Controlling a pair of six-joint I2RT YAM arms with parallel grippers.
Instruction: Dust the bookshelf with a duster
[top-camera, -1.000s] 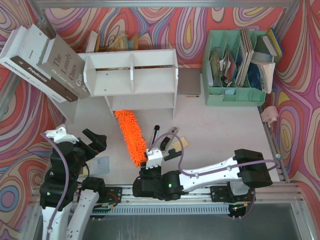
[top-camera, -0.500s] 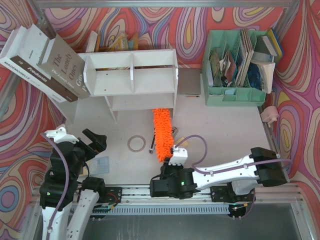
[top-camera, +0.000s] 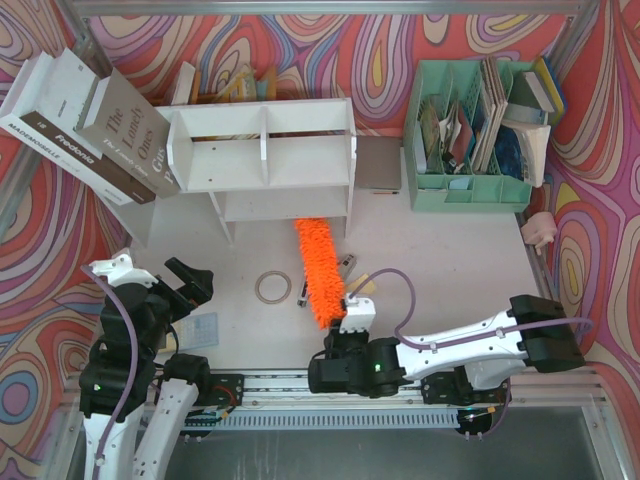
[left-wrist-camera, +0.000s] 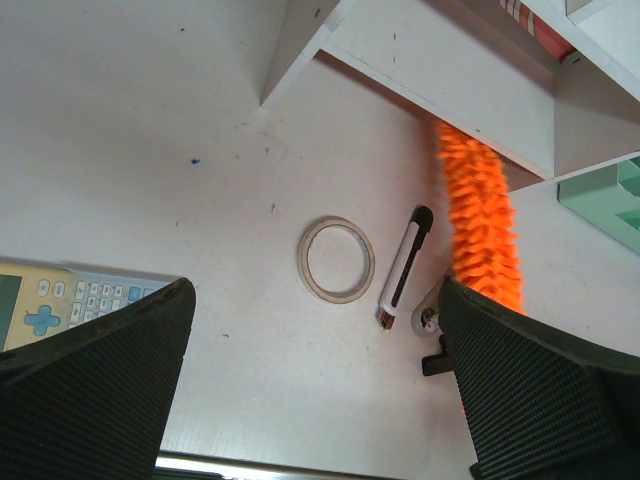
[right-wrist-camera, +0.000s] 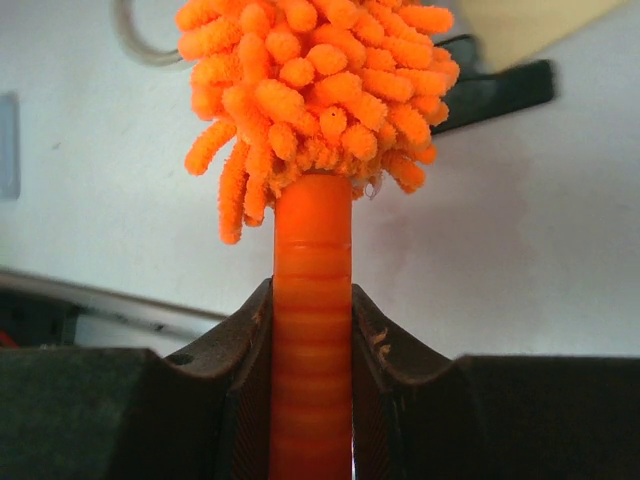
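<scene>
The white table (top-camera: 450, 260) carries the bookshelf (top-camera: 300, 115) at its far side, and everything below is placed from that shelf.

In front of the bookshelf's right half, the right arm lies low and reaches in from the near edge. A second ago it was pointing the duster (top-camera: 318, 270) at the left end of the lower tier. Half a second ago the duster had swung to the right end, beside the right side panel. Now it has come back a little, and its tip is under the front edge of the lower tier, right of the central divider. Its shaggy body trails straight out from the shelf toward the arm's base.

I read this as a side-to-side wiping stroke along the bottom tier. That tier has had one pass and a return is starting. The upper compartments and the top board look not yet reached.

The right gripper (right-wrist-camera: 311, 300) has its fingers clamped tight on the ribbed orange handle, just behind the fluff. The left gripper (top-camera: 188, 283) hangs well out from the shelf's left front corner. Its fingers are spread wide and hold nothing.

The sweep to the right has uncovered a tape ring (top-camera: 257, 288) in front of the shelf's middle. A pen (top-camera: 303, 292) lies just beside the duster's left flank.
</scene>
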